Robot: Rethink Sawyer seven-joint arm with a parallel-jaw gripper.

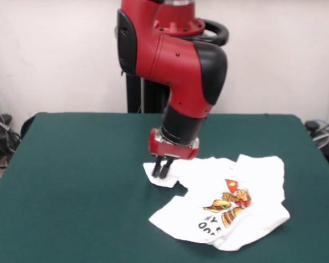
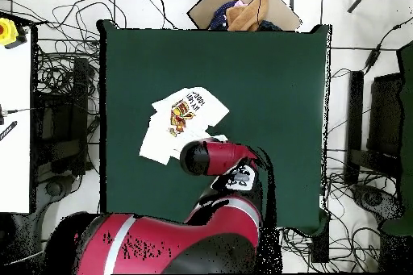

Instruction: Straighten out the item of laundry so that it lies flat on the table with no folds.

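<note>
Gripper [image 1: 162,170] pinches rumpled shirt's [image 1: 230,203] sleeve on table [image 1: 77,164].

Soft, even room light falls from above on the dark green felt table [image 1: 71,181]. The white printed T-shirt [image 1: 247,181] looks bright, nearly washed out. A faint shadow sits under the black gripper [image 1: 162,170], whose tips look slightly blurred; the glossy red arm [image 1: 170,55] shows mild sheen.

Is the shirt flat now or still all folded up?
Still folded. The shirt lies rumpled on the table, its print partly tucked under and edges doubled over. The hand is down at one corner.
</note>
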